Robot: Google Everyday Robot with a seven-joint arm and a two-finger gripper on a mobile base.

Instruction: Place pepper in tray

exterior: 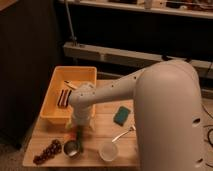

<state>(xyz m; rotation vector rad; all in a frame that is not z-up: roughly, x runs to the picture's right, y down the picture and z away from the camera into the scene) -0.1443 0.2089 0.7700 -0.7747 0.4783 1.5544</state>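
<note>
The yellow-orange tray [52,92] stands at the table's back left, with a dark striped item lying inside it. My white arm reaches from the right across the table. Its gripper [81,129] points down just in front of the tray's near wall, and the fingers [75,124] are spread open. A slender dark-green pepper [80,136] shows right below the fingertips on the wooden table. Whether the fingers touch it I cannot tell.
A small orange item [69,134] lies beside the pepper. A bunch of dark grapes [47,150], a metal cup [71,148] and a white cup [108,151] line the front edge. A green sponge [121,115] and a fork [124,134] lie to the right.
</note>
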